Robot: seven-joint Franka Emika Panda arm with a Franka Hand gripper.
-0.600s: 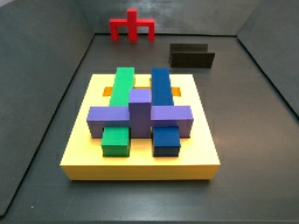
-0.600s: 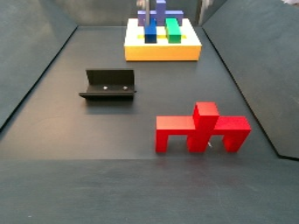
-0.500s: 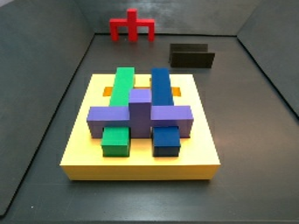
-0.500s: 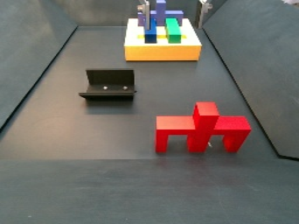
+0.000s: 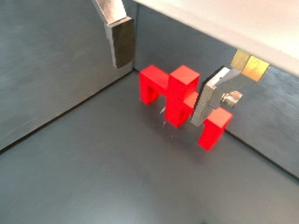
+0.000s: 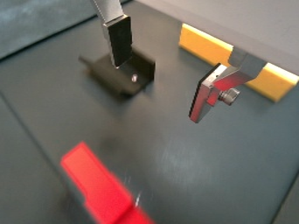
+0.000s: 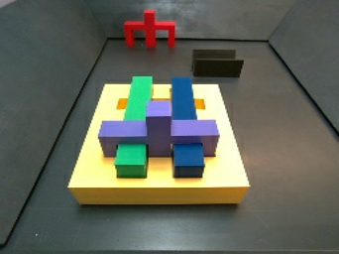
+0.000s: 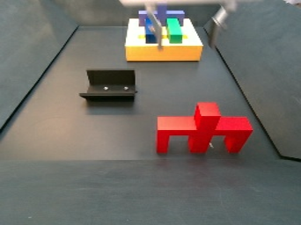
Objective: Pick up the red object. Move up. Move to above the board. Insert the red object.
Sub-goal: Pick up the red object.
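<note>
**Inspector:** Red object (image 8: 203, 129) location?

**Assessor:** It stands on its three legs on the dark floor (image 8: 70, 105), near the wall at one end of the enclosure, in both side views (image 7: 151, 29). Its central stem points up. Nothing is touching it.

**Inspector:** Gripper?

**Assessor:** The gripper (image 5: 163, 66) shows in both wrist views (image 6: 163, 61). Its jaws are spread wide and nothing is between the pads. In a wrist view the red object lies below, partly hidden by one of the two silver fingers (image 5: 121, 39). In the side views only a blurred part of the arm shows at the top edge, but the gripper is well above the floor.

**Inspector:** Board?

**Assessor:** The yellow board (image 7: 93, 169) lies flat at the opposite end of the floor, well apart from the red object. A green block (image 7: 138, 95) and a blue block (image 7: 181, 95) run lengthwise side by side on it, with a purple block (image 7: 119, 131) crossing over both.

**Inspector:** Anything else on the floor?

**Assessor:** The fixture (image 8: 111, 85), a dark L-shaped bracket, stands between the board and the red object, toward one side wall. It also appears in a wrist view (image 6: 118, 75), under one finger.
</note>
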